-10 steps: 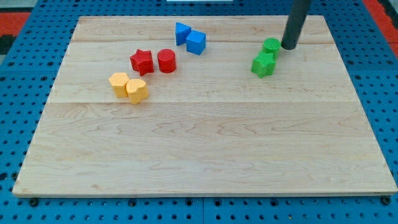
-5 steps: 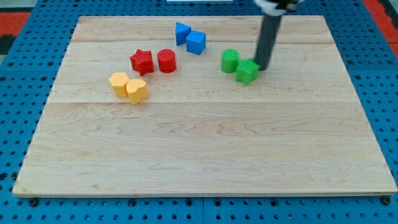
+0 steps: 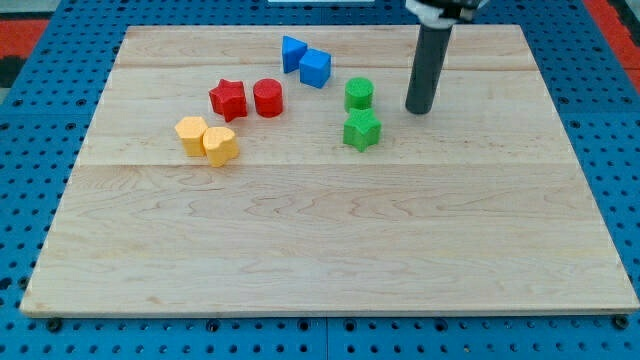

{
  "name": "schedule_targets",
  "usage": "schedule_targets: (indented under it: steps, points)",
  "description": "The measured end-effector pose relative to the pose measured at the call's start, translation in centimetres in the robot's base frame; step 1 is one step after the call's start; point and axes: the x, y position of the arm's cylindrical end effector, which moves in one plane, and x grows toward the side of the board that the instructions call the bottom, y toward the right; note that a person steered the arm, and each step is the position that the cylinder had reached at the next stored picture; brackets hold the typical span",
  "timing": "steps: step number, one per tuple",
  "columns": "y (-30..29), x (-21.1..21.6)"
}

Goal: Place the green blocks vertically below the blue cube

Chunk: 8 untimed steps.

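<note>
- Blue cube (image 3: 315, 67) well to the left of my tip, up toward the view's top.
- Green cylinder (image 3: 359, 94) and green star (image 3: 362, 130) left of my tip — not yet under the cube.
- My tip (image 3: 418, 110): bare rod, touching nothing, set right of the greens, probably to push them leftward.

rod (image 3: 432, 50): upper part cut off by the view's top edge | table (image 3: 320, 250): surrounding blue pegboard runs past all edges | blue block (image 3: 292, 50) beside blue cube (image 3: 316, 67): shape unclear
</note>
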Motion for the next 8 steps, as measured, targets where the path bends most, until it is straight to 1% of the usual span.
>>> schedule_targets:
  steps: [1,2,4,5,6,7,8]
  points:
    - [-1.3,-1.9]
    - [-4.9,1.3]
    - [-5.3,0.8]
    - [-5.1,-3.6]
    - [-7.8,-2.8]
    - [-9.7,0.2]
    - [-5.9,-1.5]
